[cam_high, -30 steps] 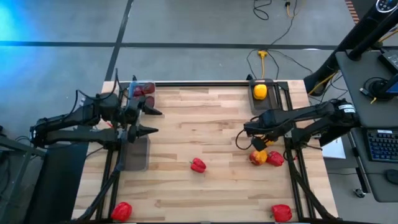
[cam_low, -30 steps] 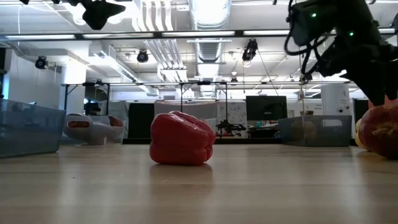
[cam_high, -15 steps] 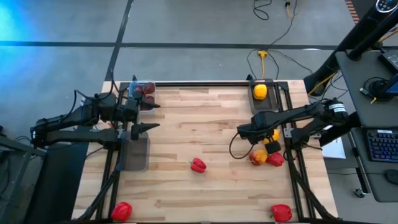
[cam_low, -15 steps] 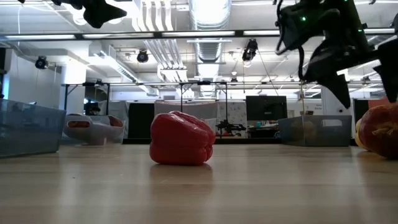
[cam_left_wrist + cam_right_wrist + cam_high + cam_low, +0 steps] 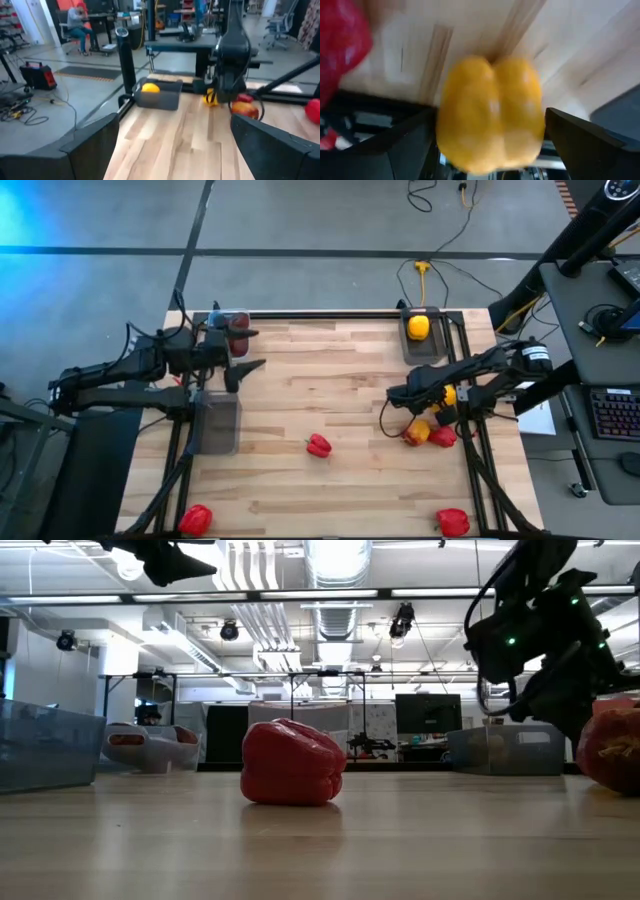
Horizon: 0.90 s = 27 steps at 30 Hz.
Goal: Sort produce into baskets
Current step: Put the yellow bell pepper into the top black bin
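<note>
Glossy yellow toy bell pepper [image 5: 491, 112] lies at right table edge, between wide-open fingers of right gripper [image 5: 441, 401], not yet pinched. Probably light, stiff, slippery skin; best hold across lobed middle. Left gripper [image 5: 245, 352] open, empty, beside grey plastic basket [image 5: 217, 426].

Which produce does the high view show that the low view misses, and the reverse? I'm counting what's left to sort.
Only the high view shows the two red peppers at the table's near corners, the yellow pepper under the open right hand, and the yellow piece in the far right basket. Only the low view shows the room behind. Both show the centre red pepper.
</note>
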{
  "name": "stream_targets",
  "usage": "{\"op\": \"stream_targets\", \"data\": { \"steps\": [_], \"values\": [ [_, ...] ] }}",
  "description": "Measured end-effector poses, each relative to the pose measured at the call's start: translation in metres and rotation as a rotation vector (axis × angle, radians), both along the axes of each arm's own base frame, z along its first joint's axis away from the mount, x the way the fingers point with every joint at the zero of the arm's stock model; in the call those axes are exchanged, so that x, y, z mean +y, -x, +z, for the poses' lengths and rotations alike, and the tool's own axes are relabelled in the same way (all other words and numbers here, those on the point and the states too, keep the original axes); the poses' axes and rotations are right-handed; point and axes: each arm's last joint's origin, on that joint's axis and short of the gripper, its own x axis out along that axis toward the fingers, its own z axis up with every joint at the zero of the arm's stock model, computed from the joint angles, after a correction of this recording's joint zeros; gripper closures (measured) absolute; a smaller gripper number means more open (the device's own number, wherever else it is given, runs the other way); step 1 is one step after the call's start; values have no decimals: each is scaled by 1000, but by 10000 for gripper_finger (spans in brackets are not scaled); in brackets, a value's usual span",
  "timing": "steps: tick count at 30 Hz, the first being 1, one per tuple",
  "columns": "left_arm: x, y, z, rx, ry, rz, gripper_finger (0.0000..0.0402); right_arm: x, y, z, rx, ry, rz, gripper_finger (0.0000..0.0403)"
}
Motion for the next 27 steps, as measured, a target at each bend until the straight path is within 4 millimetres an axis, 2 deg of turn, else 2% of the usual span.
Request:
{"op": "stream_targets", "data": {
  "steps": [3,7,10,13,18,22,24,27],
  "values": [
    [1,-1,2,-26,-2,16,36,-3,-2,-4,9,19,-1,61],
    [2,2,4,-38,-12,93,36,-8,-3,-7,22,14,-22,112],
    [2,6,6,-55,-16,115,36,-11,-9,1,10,26,-53,140],
    [1,11,8,-81,5,118,36,-13,-23,25,-55,50,-96,141],
    [2,11,6,-70,43,135,36,-20,-48,90,-306,132,-134,140],
    [4,4,1,-29,49,136,36,-48,-52,133,-488,291,-298,139],
    [4,1,0,-19,48,136,36,-74,-47,143,-522,360,-448,141],
    [5,-2,-2,-1,44,136,36,-120,-36,143,-531,436,-712,141]
  ]
}}
